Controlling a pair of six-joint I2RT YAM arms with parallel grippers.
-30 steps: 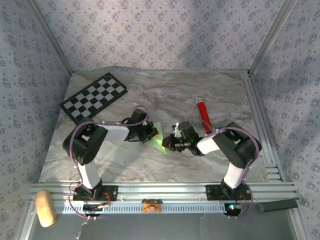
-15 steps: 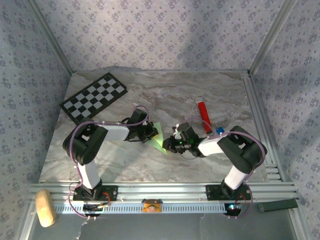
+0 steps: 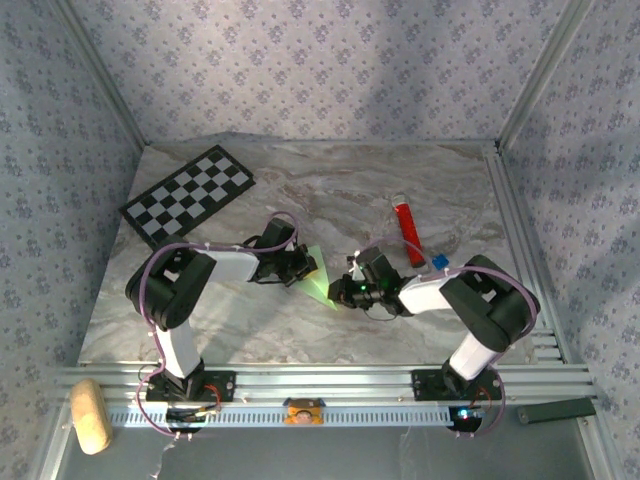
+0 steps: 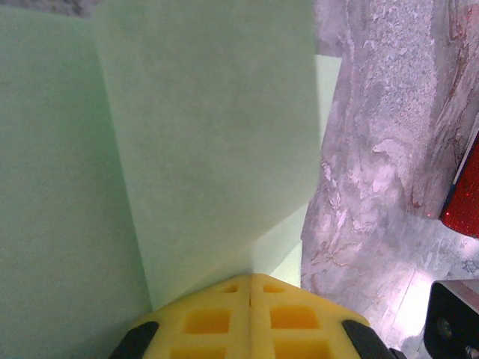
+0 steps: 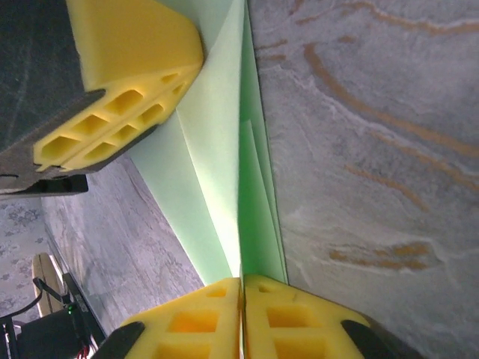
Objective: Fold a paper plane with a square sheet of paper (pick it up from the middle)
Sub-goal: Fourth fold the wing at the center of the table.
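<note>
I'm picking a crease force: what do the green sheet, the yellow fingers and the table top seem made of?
The green sheet: thin matte paper, holding sharp creases. The fingers: matte yellow plastic or foam, probably, with moulded square pockets. The table top: veined marble look, faint sheen; possibly printed laminate.

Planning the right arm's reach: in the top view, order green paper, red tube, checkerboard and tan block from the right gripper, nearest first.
1. green paper, clamped in the right gripper
2. red tube, back right
3. checkerboard, far back left
4. tan block, near-left corner
</note>
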